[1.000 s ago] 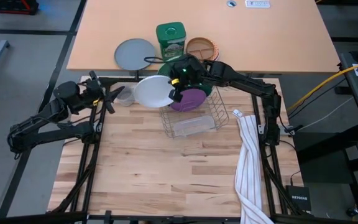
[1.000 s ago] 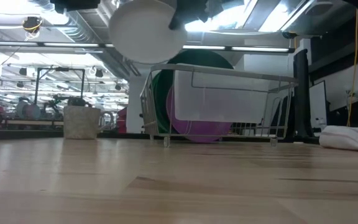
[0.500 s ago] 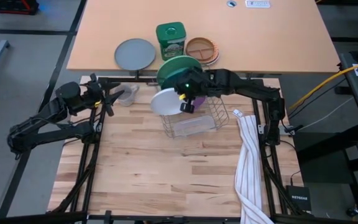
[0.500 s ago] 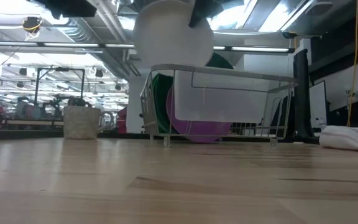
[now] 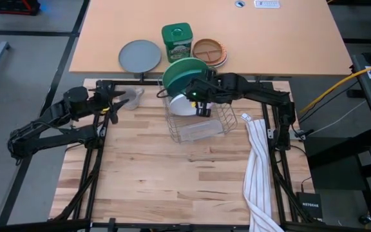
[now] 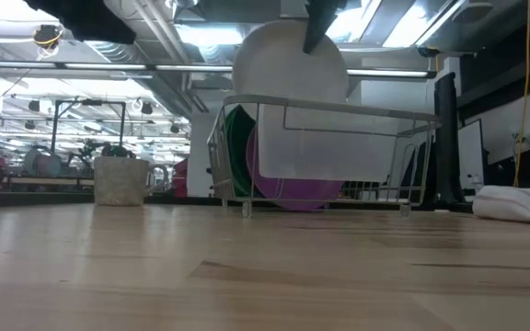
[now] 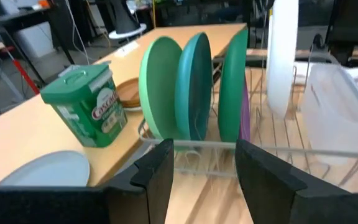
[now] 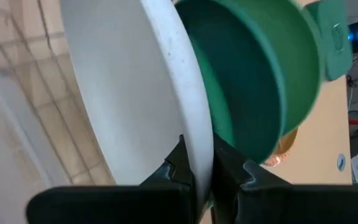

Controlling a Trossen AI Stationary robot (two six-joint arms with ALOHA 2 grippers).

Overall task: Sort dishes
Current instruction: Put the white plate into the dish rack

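Gripping one white plate (image 5: 184, 105), right gripper (image 5: 200, 103) nears three green plates (image 7: 191, 87); left gripper (image 7: 202, 163) open

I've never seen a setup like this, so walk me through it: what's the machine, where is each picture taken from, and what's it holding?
Two dark robot arms work at a wooden table. One picture looks straight down, one looks level across the tabletop, and one comes from each arm's wrist. The right gripper has its jaws shut on the rim of a white plate, held on edge over a wire dish rack. In the rack stand green plates and a purple plate. The left gripper, jaws open, waits beside a small grey mug. A striped towel lies right of the rack.
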